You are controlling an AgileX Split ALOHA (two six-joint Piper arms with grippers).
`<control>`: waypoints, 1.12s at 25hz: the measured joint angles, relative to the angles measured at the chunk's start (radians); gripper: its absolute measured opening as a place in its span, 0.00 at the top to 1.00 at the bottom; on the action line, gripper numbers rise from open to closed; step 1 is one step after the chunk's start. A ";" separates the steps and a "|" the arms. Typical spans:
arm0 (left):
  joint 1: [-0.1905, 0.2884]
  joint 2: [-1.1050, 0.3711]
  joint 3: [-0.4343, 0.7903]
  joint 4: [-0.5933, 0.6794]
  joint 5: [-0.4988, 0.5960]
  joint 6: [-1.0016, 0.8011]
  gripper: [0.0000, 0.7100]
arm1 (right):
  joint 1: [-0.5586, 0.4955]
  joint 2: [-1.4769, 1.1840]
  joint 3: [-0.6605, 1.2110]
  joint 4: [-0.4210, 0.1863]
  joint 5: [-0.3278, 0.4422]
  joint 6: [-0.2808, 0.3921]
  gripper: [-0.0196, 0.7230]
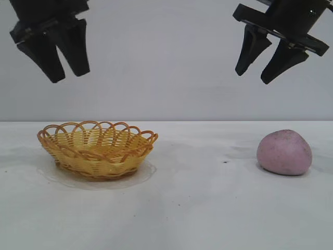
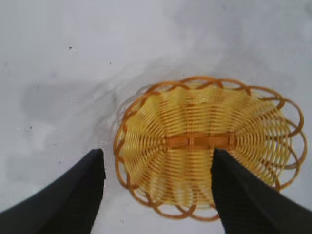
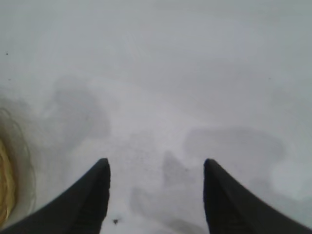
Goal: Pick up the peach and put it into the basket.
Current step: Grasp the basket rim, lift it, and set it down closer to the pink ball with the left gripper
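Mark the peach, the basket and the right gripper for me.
peach [image 1: 284, 152]: exterior view, middle of its rounded side.
basket [image 1: 93, 154]: exterior view, front of its woven wall.
right gripper [image 1: 253, 76]: exterior view, midway between its open fingertips, raised above the table.

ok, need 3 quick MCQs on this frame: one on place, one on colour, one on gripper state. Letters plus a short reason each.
1. Where does the peach lie?
A. in the basket
B. on the table, at the right arm's side
C. in the left gripper

2. What colour is the basket?
A. yellow with orange-brown rim
B. blue
C. white

3. What state is the right gripper in?
A. shut on the peach
B. open, touching the basket
C. open, raised, empty

Answers:
1 B: the peach rests on the bare table, apart from the basket.
2 A: yellow weave, orange-brown loops.
3 C: its fingers are spread above the peach, holding nothing; the left gripper likewise hangs open over the basket.
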 joint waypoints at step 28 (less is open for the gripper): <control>0.000 0.357 -0.269 0.095 0.211 -0.012 0.92 | 0.000 0.000 0.000 0.000 0.010 -0.001 0.50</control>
